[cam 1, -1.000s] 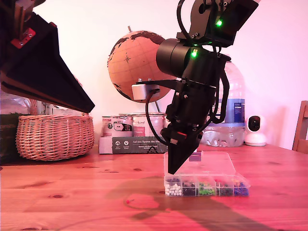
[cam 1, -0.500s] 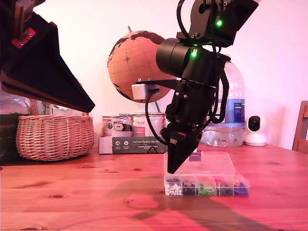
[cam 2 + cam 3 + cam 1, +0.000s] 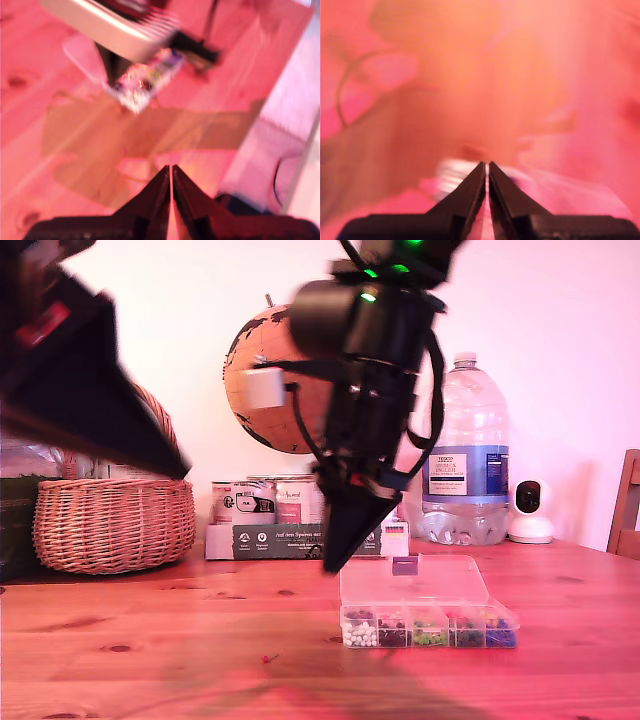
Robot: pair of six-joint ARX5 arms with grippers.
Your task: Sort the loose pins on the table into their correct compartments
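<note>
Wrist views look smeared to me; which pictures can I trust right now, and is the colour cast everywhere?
Exterior view: sharp on the box and table, motion blur on both arms, pink-red cast. First wrist view: blurred, the box only a smear, end effector tips readable. Second wrist view: heaviest blur, strong red-orange wash, only the end effector distinct.

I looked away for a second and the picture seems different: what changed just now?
My second gripper swung up and toward the exterior view's left, away from above the clear pin box; its jaws look closed throughout. My first gripper is blurred, shifting slightly. A red-headed pin now shows on the table. The box, globe and basket stayed put.
</note>
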